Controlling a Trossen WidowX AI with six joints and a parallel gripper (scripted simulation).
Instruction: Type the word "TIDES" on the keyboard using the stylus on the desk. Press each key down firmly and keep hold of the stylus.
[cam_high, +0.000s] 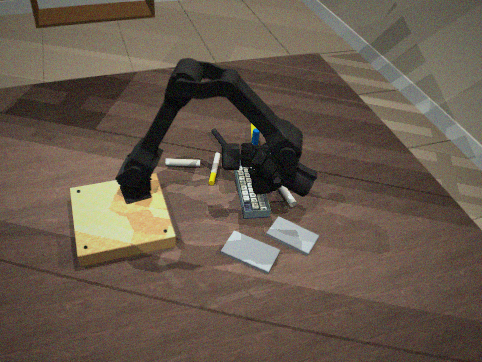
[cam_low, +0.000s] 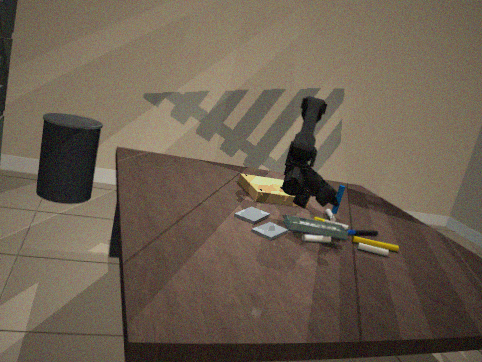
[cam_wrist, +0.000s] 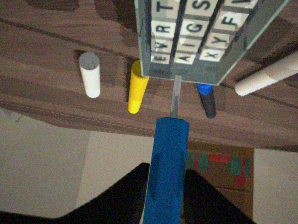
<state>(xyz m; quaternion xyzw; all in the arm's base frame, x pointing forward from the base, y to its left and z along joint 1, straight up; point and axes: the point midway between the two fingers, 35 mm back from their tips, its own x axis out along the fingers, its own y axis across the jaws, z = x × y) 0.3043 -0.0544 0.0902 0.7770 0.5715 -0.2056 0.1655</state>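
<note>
My gripper (cam_wrist: 166, 174) (cam_low: 337, 203) is shut on the blue stylus (cam_wrist: 169, 145) (cam_low: 339, 199) (cam_high: 255, 136), with its thin grey tip pointing toward the keyboard (cam_wrist: 200, 77) (cam_high: 256, 215) (cam_low: 299, 228). In the wrist view the tip shows at the keyboard's near end edge, between the E and A keys and nearer to A. The exterior view shows the stylus raised above the keyboard; the exact gap under the tip cannot be told. Three rows of keys show in the wrist view: E, V, R, T; A, I, G, S; X, Y, F and a cut-off key. The arm hides part of the keyboard in the top view.
Around the keyboard lie a white cylinder (cam_wrist: 90, 75), a yellow one (cam_wrist: 137, 89), a blue-and-black one (cam_wrist: 207, 102) and another white one (cam_wrist: 265, 77). A white-and-yellow marker (cam_high: 214, 169) and two grey slabs (cam_high: 250, 251) (cam_high: 292, 235) lie nearby. The arm stands on a yellow block (cam_high: 100, 215).
</note>
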